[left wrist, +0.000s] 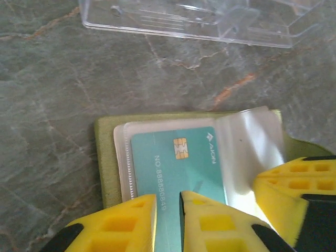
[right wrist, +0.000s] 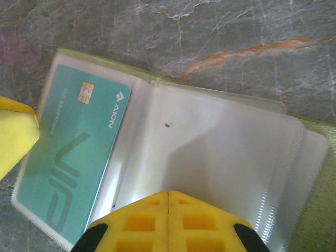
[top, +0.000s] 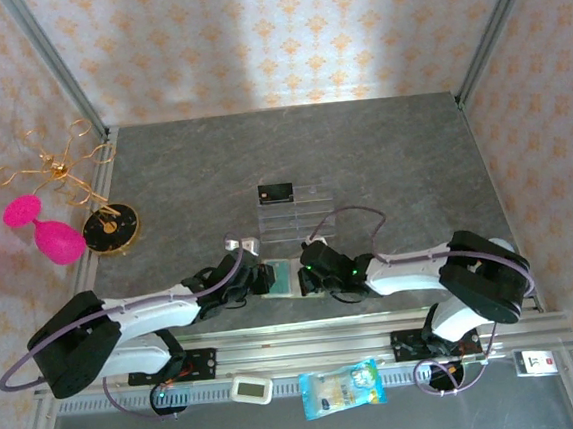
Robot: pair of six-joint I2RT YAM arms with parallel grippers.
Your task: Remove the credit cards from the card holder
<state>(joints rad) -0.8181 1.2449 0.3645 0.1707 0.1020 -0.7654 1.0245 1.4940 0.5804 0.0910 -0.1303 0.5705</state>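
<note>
Top external, near to far.
- Blue packet [top: 342, 388] and white gadget [top: 251, 388]: on the rail at 6 o'clock.
- Card holder [top: 282, 278]: olive, lying open on the desk [top: 382, 156], just past the arm bases.
- Left claw [left wrist: 168, 202]: at the holder's 9 o'clock, fingers a narrow slit apart over the near edge of the teal card [left wrist: 173, 157], which sits inside a clear sleeve [right wrist: 220, 152].
- Right claw [right wrist: 168, 195]: at the holder's 3 o'clock, fingers pressed together with no gap, tips at the sleeve's near edge.
- Clear tray [top: 301, 213]: at 12 o'clock of the holder, apart from it, with a dark card [top: 276, 192] at its 11 o'clock corner.
- Black disc [top: 110, 228], pink ornament [top: 47, 230] and gold wire [top: 56, 164]: at 10 o'clock.
</note>
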